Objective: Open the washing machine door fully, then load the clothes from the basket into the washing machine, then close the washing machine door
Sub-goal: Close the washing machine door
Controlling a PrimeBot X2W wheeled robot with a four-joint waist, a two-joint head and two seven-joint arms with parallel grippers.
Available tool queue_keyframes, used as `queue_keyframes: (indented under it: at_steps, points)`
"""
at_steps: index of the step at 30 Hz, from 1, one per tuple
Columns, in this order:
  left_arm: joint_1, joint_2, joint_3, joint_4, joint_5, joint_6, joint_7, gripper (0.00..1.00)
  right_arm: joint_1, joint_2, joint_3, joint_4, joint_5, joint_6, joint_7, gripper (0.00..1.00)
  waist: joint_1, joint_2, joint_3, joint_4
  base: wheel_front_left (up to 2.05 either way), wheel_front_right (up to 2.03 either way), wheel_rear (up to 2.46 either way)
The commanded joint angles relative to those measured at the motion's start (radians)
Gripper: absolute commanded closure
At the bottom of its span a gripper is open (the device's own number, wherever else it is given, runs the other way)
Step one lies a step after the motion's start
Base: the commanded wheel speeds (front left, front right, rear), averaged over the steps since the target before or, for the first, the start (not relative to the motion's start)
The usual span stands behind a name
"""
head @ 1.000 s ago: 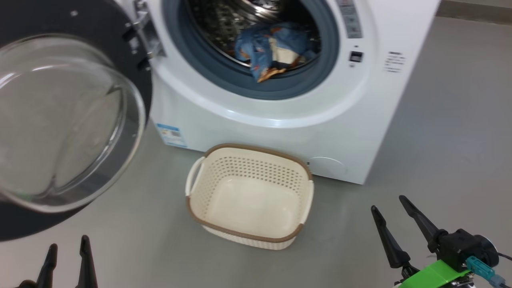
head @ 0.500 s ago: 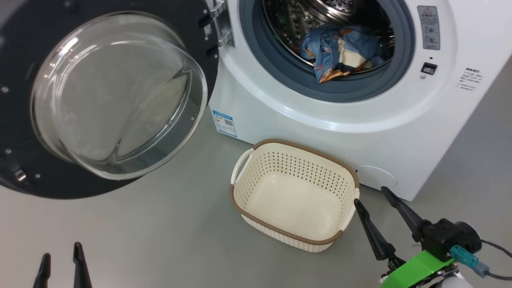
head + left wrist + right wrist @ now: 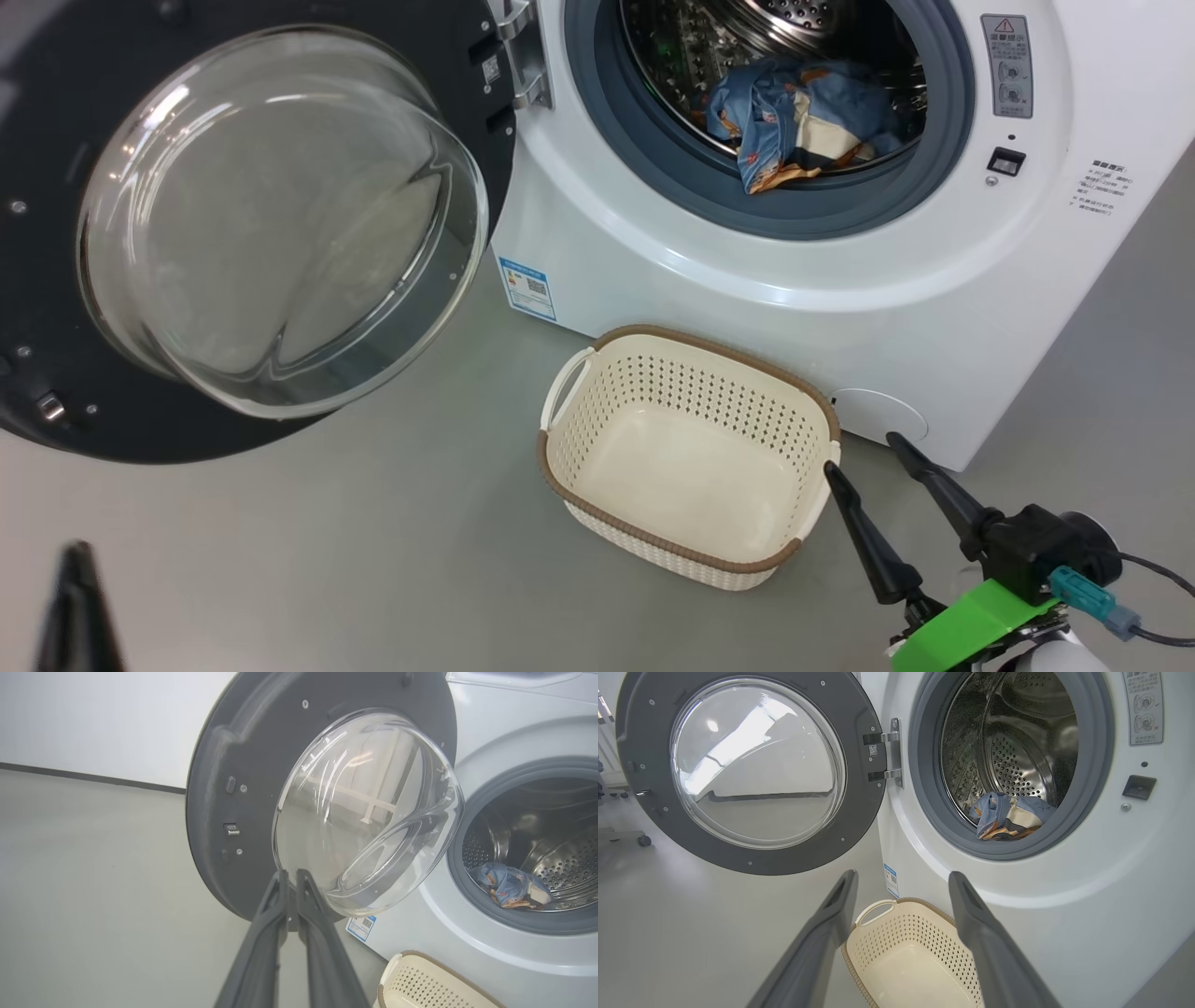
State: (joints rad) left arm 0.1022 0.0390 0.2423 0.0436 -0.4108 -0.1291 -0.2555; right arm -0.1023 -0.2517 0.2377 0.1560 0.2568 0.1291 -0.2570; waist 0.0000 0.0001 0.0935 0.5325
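Pointing toward the lower rim of the washing machine door [image 3: 355, 812] — left gripper [image 3: 290, 873], nearly closed, empty.

In the washing machine [image 3: 747, 299], the clothes [image 3: 798, 126]. Just before it, the basket [image 3: 691, 411]. At its left, the door [image 3: 280, 224].

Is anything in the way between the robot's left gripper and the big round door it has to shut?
Nothing visible does. In the left wrist view the left gripper points at the lower rim of the washing machine door, with open space between them. The basket sits low on the floor, off to one side.
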Motion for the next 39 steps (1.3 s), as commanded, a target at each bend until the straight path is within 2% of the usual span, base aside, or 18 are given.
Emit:
queue_keyframes:
  at_steps: [1, 3, 6, 10, 13, 14, 16, 21, 22, 24, 31, 35, 39]
  points:
    - [-0.045, 0.036, 0.051, -0.051, -0.013, -0.002, -0.006, 1.0, -0.005, -0.002, 0.009, -0.026, 0.008, 0.002, -0.005, 0.0, 0.0, -0.0001, -0.002, -0.003, 0.0, 0.0, 0.0]
    - [-0.081, 0.072, 0.08, -0.092, -0.053, -0.002, -0.006, 1.0, 0.013, 0.007, -0.007, -0.032, 0.004, 0.002, -0.005, 0.0, 0.0, -0.0001, -0.003, -0.005, 0.0, 0.0, 0.0]
    - [-0.152, 0.157, 0.116, -0.125, -0.117, -0.002, -0.006, 1.0, 0.04, 0.016, -0.027, -0.042, -0.004, 0.002, -0.005, 0.0, 0.0, -0.0001, 0.001, -0.01, 0.0, 0.0, 0.0]
    - [-0.278, 0.312, 0.176, -0.079, -0.234, -0.002, -0.006, 1.0, 0.053, 0.02, -0.036, -0.054, -0.013, 0.002, -0.005, 0.0, 0.0, -0.0001, 0.023, -0.041, 0.0, 0.0, 0.0]
    - [-0.381, 0.415, 0.201, 0.007, -0.327, -0.002, -0.006, 1.0, 0.048, 0.016, -0.038, -0.058, -0.017, 0.002, -0.005, 0.0, 0.0, -0.0001, 0.042, -0.065, 0.0, 0.0, 0.0]
    - [-0.442, 0.478, 0.198, 0.087, -0.401, -0.002, -0.006, 1.0, 0.043, 0.013, -0.038, -0.061, -0.019, 0.002, -0.005, 0.0, 0.0, -0.0001, 0.054, -0.081, 0.0, 0.0, 0.0]
    - [-0.492, 0.545, 0.173, 0.185, -0.478, -0.002, -0.005, 1.0, 0.039, 0.009, -0.036, -0.064, -0.021, 0.002, -0.005, 0.0, 0.0, -0.0001, 0.066, -0.095, 0.0, 0.0, 0.0]
    - [-0.624, 0.672, 0.137, 0.402, -0.704, -0.002, 0.084, 1.0, 0.03, -0.004, -0.036, -0.07, -0.025, 0.002, -0.005, 0.0, 0.0, -0.0001, 0.094, -0.123, 0.0, 0.0, 0.0]
    - [-0.624, 0.672, 0.137, 0.402, -0.704, -0.002, 0.084, 1.0, 0.03, -0.004, -0.036, -0.07, -0.025, 0.002, -0.005, 0.0, 0.0, -0.0001, 0.094, -0.123, 0.0, 0.0, 0.0]
    - [-0.656, 0.725, 0.105, 0.468, -0.748, -0.002, 0.127, 1.0, 0.027, -0.01, -0.039, -0.075, -0.025, 0.002, -0.005, 0.0, 0.0, -0.0001, 0.108, -0.128, 0.0, 0.0, 0.0]
    - [-0.76, 0.777, 0.034, 0.658, -0.964, -0.002, 0.421, 1.0, 0.022, -0.022, -0.043, -0.085, -0.031, 0.002, -0.005, 0.0, 0.0, -0.0001, 0.144, -0.145, 0.0, 0.0, 0.0]
    - [-0.798, 0.807, 0.021, 0.753, -1.014, -0.002, 0.532, 1.0, 0.014, -0.031, -0.043, -0.089, -0.034, 0.002, -0.005, 0.0, 0.0, -0.0001, 0.165, -0.158, 0.0, 0.0, 0.0]
    - [-0.823, 0.821, 0.011, 0.78, -1.033, -0.002, 0.576, 1.0, 0.014, -0.041, -0.051, -0.095, -0.036, 0.002, -0.005, 0.0, 0.0, -0.0001, 0.179, -0.161, 0.0, 0.0, 0.0]
